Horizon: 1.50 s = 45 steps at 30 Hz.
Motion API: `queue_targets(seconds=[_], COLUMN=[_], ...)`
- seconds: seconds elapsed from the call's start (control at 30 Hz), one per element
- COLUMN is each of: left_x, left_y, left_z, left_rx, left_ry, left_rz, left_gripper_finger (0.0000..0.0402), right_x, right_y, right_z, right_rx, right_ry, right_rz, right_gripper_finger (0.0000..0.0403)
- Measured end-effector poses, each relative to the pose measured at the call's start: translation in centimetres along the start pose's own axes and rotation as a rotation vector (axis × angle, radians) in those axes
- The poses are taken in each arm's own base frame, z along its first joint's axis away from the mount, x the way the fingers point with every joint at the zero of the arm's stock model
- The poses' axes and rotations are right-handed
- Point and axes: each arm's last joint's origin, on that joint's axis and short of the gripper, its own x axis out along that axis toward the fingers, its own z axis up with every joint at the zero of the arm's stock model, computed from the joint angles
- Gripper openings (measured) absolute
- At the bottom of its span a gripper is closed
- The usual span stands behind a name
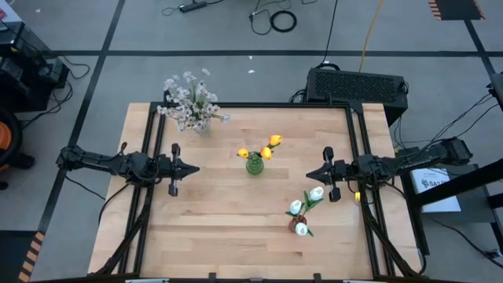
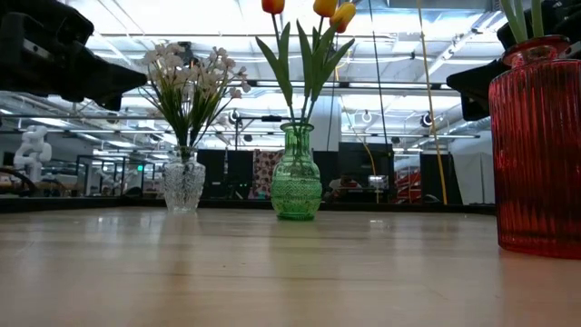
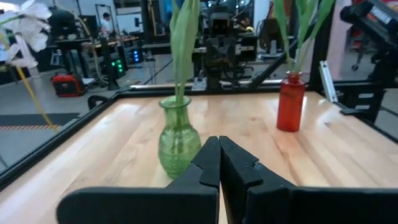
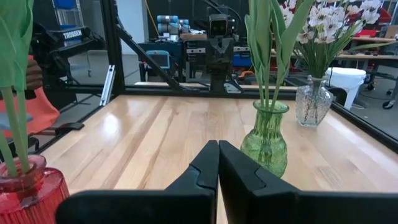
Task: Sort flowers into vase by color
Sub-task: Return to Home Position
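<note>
Orange-yellow tulips [image 1: 266, 148] stand by their stems in a green glass vase [image 1: 255, 164] at the table's middle; in the low view the green vase [image 2: 296, 175] is upright. White tulips [image 1: 306, 206] stand in a red ribbed vase [image 2: 537, 145] toward the right near side. A pale blossom spray [image 1: 190, 100] stands in a clear glass vase [image 2: 183, 180] at the far left. My left gripper [image 1: 193, 168] hovers left of the green vase, shut and empty. My right gripper [image 1: 310, 174] hovers to its right, shut and empty.
A black metal frame [image 1: 236, 105] runs along the table's edges. Bare wood lies between the two grippers around the green vase and across the near half of the table [image 1: 228, 244]. A black box [image 1: 357, 85] sits beyond the far right corner.
</note>
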Motion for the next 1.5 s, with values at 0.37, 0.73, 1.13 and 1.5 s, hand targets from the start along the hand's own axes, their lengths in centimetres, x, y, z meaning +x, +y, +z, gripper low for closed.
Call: queue_targets(seconds=[0.37,0.73,1.13,1.5], left_x=[-0.1,-0.7,-0.7,-0.7], left_y=[0.7,1.2,1.2,1.2], left_z=[-0.1,0.2,0.2,0.2], left_rx=[-0.001,0.000,-0.006,-0.005], left_ry=[0.002,-0.044,-0.037,-0.032], left_rz=[0.042,0.082,0.081,0.077], left_gripper_finger=[0.0001,0.0001,0.0001,0.0001], right_x=[-0.4,-1.2,-2.4,-3.3], right_y=[0.0,-0.1,-0.3,-0.2], right_z=[-0.1,0.2,0.8,0.5], right_rx=[0.014,0.015,0.007,-0.001], right_ry=[0.012,-0.008,-0.075,-0.064], right_rz=[-0.001,-0.001,-0.036,0.027], right_gripper_finger=[0.0004,0.0004,0.0001,0.0000])
